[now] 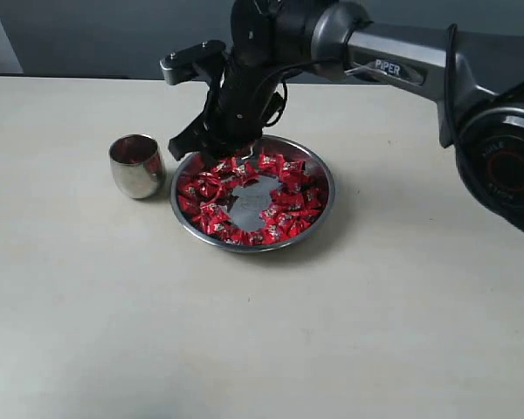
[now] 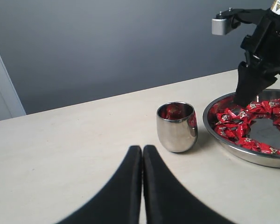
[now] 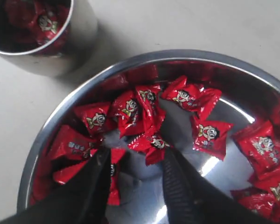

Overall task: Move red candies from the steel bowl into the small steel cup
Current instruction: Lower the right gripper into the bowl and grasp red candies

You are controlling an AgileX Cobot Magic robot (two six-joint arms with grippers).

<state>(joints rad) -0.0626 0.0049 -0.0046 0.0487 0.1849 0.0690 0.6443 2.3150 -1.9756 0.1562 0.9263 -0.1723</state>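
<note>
The steel bowl [image 1: 325, 179] sits mid-table, ringed with red candies [image 1: 284, 205] around a bare middle. Left of it stands the small steel cup [image 1: 136, 165], and red candies [image 3: 43, 24] lie inside it. My right gripper [image 3: 136, 156] is above the bowl's near-cup side, open, its fingers [image 3: 175, 177] still well over the candies with none between them. The left gripper [image 2: 142, 151] is shut with nothing in it, high over the table short of the cup [image 2: 176, 127]; it does not show in the exterior view.
The cream tabletop [image 1: 244, 349] stretches wide in front of the bowl and cup. A grey wall [image 2: 107, 46] runs behind the table's far edge. The right arm [image 1: 393, 57] reaches in from the upper right over the bowl.
</note>
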